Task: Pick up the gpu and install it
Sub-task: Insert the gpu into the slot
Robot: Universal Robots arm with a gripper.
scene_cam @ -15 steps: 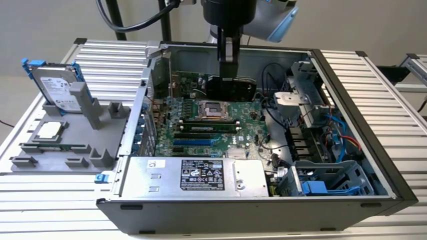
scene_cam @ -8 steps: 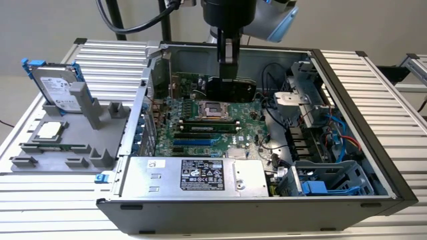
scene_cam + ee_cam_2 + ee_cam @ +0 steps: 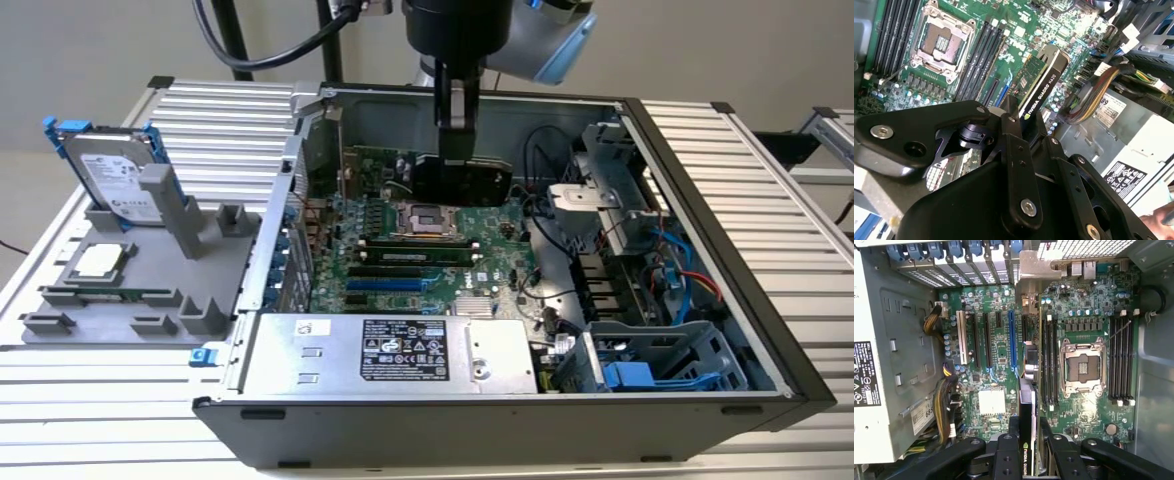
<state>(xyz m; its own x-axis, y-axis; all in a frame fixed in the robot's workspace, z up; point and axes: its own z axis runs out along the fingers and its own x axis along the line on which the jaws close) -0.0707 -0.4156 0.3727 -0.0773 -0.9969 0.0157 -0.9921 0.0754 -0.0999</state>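
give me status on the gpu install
Gripper shut on gpu, card held edge-on above motherboard. Not seated in a slot yet. Nothing blocking the slots.

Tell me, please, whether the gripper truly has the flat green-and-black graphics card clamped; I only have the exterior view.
Observer: Yes. In the first wrist view the gripper is shut on the flat green-and-black gpu, holding it edge-on with one finger on each face.
Operator: Which slot does it hang over?
Observer: None squarely. It appears to sit between the long blue expansion slot and the black memory slots, parallel to both.
Operator: Is the blue slot free?
Observer: Yes, nothing sits in it.
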